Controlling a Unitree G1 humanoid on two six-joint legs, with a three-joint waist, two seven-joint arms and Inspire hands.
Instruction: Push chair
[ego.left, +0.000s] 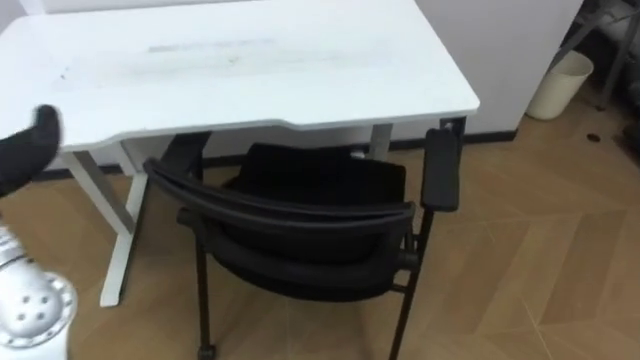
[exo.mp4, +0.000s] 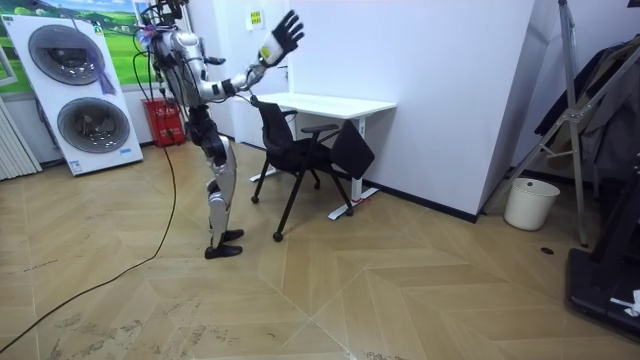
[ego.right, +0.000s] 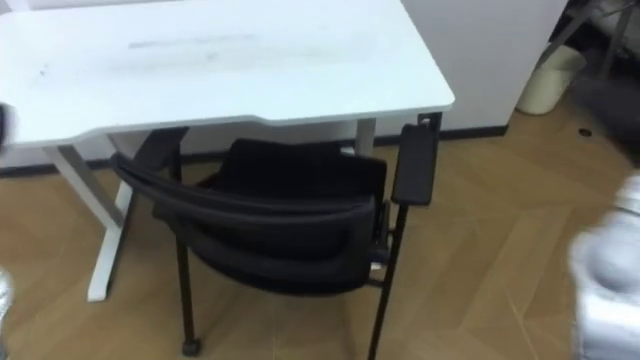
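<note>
The black chair (ego.left: 300, 222) stands at the near edge of the white desk (ego.left: 250, 70). Its seat reaches partly under the top and its curved backrest stays out on the near side. The chair's right armrest (ego.left: 440, 168) rises just beside the desk's right near corner, outside the top's edge. The desk's left leg (ego.left: 122, 230) stands close to the chair's left side, and the far edge of the desk meets the white wall.

The left hand (ego.left: 30, 148) is raised at the left, clear of the chair and touching nothing. In the room view the right hand's fingers are spread wide and loose. The right arm (ego.right: 605, 268) is a pale blur at the right edge, and its hand is open.

The robot stands just behind the backrest. Bare wood floor lies open to the right as far as a white bin (ego.left: 560, 85) by the wall.
</note>
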